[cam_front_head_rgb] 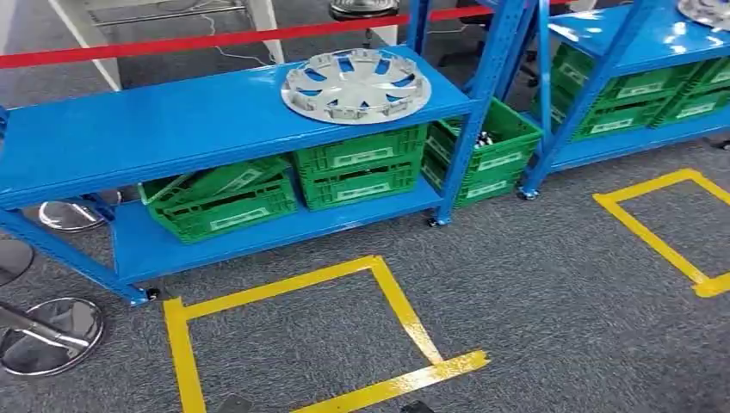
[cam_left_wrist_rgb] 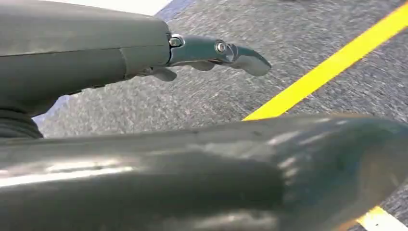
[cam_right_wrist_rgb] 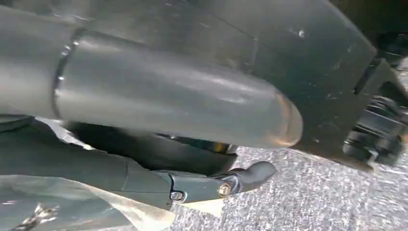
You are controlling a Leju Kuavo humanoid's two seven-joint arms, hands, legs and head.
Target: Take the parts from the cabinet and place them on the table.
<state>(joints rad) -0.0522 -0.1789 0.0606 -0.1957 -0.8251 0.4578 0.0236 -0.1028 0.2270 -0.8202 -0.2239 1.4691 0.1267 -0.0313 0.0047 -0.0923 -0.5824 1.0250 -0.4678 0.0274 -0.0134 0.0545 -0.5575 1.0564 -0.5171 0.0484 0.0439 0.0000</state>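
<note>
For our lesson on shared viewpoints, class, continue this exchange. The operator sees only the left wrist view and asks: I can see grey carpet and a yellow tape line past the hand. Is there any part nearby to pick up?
Observer: Yes. A silver hubcap lies flat on the top shelf of a blue rack ahead.
Operator: What is under that shelf?
Observer: Green crates stand in a row on the lower shelf.
Operator: And my tape line?
Observer: It belongs to a yellow square marked on the carpet in front of the rack.
</note>
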